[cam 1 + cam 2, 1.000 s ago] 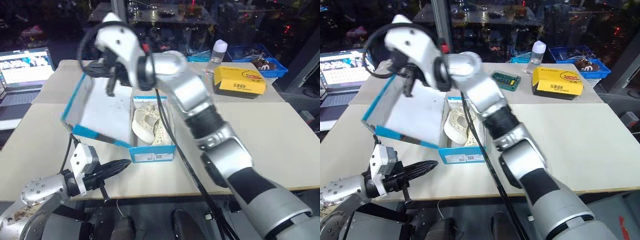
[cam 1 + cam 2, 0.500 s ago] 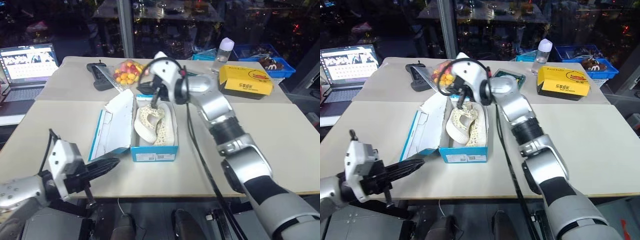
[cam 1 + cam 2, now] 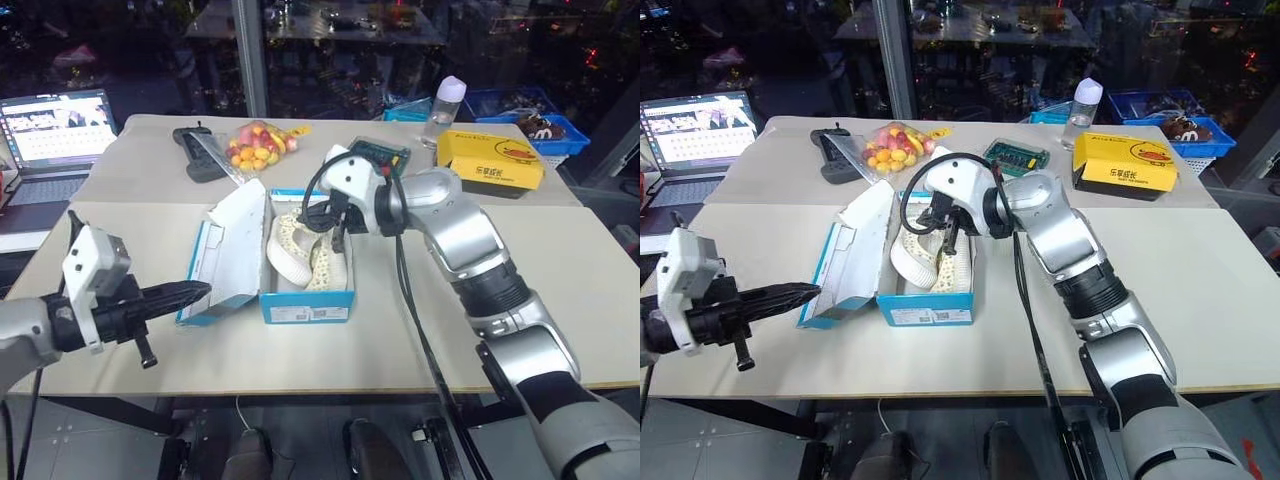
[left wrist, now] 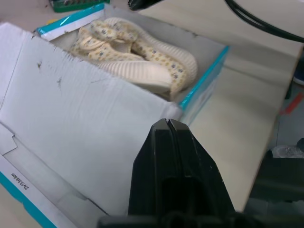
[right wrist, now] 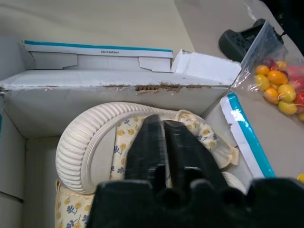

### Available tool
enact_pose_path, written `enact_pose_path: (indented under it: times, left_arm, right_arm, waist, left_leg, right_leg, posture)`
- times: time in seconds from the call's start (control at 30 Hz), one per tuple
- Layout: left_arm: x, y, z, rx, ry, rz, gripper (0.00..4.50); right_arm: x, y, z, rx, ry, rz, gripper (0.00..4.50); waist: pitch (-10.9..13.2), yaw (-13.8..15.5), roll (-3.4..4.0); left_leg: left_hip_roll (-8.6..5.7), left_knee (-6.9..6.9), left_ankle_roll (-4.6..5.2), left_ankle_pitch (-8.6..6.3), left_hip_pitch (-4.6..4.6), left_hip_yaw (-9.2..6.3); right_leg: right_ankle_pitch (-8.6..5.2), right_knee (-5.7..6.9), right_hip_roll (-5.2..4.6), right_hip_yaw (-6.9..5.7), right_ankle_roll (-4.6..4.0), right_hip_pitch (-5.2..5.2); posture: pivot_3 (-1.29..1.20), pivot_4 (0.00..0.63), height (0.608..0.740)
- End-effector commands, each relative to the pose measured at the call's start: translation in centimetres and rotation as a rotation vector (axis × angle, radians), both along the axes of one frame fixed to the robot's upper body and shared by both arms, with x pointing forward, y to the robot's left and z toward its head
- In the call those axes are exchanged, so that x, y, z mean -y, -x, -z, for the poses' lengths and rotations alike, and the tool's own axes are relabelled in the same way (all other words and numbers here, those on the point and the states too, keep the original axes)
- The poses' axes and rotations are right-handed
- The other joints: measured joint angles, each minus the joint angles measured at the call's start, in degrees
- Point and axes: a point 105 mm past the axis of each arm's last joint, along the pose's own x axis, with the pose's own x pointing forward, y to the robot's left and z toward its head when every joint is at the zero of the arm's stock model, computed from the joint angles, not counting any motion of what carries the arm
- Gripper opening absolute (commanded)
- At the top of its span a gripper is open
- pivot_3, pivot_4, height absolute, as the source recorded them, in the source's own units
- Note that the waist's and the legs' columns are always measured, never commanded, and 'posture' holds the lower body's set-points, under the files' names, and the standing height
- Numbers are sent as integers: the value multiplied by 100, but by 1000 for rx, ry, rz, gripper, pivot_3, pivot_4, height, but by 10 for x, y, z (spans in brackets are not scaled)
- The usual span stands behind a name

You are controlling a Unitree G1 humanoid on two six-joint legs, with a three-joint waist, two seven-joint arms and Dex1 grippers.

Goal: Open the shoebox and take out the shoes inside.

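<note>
1. The shoebox sits open mid-table, its lid folded out flat toward the robot's left.
2. The shoes, cream with small yellow flowers, lie inside the box.
3. The right gripper hangs over the shoes, fingers a narrow crack apart, holding nothing.
4. The left gripper hovers just beside the lid's edge, fingers pressed together and empty.

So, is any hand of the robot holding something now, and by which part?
Nothing is held. The left hand is shut, apart from the shoebox. The right hand hovers over the shoes, gripping neither.
</note>
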Motion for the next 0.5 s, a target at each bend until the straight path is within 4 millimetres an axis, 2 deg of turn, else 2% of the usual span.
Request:
enact_pose_path:
  times: [0.03,0.1,0.13,0.27,0.5]
  left_arm:
    - [6,-3,-5,38,-12,30,0]
    - [8,-3,-4,36,-10,37,0]
    - [9,-3,-3,35,-7,38,0]
    - [12,0,-1,34,-2,43,0]
    - [13,2,0,33,3,40,0]
  right_arm:
    - [-3,-6,-13,73,10,12,2151]
    - [-3,-9,-13,85,28,10,2768]
    - [-3,-12,-13,103,42,14,3293]
    - [1,-25,-1,144,136,21,4463]
    - [-4,-44,26,123,212,24,4463]
  waist:
    - [0,1,0]
    - [0,-1,0]
    - [0,-1,0]
    - [0,-1,0]
    - [0,-14,-1]
  left_leg:
    - [0,0,0,0,-1,0]
    - [0,0,-1,1,-1,1]
    - [0,0,-2,1,-1,0]
    - [0,0,-1,1,0,0]
    - [0,0,-1,1,0,0]
  right_leg:
    - [0,0,0,0,0,0]
    - [0,0,-1,0,0,1]
    - [1,0,-1,0,0,1]
    - [1,1,0,0,0,0]
    - [1,1,0,0,0,1]
  posture:
    - [0,150,672]
    - [0,150,672]
    - [0,150,672]
    - [0,150,672]
    - [0,150,672]
